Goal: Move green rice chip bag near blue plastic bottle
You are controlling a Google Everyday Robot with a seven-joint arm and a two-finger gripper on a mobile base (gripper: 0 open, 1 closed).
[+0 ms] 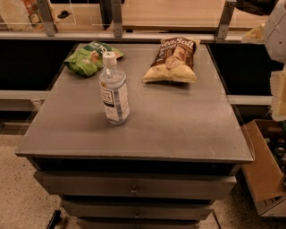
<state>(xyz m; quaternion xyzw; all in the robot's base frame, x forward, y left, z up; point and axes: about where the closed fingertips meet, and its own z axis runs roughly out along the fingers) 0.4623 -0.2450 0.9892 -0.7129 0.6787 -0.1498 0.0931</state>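
Note:
The green rice chip bag (pixel 89 58) lies at the far left corner of the grey table (pixel 178 120). The blue plastic bottle (pixel 114 91) stands upright in front of the bag, a short gap away, with its white cap on. My gripper (pixel 257 5) shows only as a pale shape at the right edge of the view. It is above and beyond the table's right side, far from the bag and the bottle. Pale arm parts (pixel 278 89) hang at the right edge.
A brown and yellow Sea Salt chip bag (pixel 173 60) lies at the far middle-right of the table. A metal rail (pixel 134 36) runs behind the table. An open cardboard box (pixel 266 174) sits on the floor to the right. Drawers (pixel 134 185) are below the tabletop.

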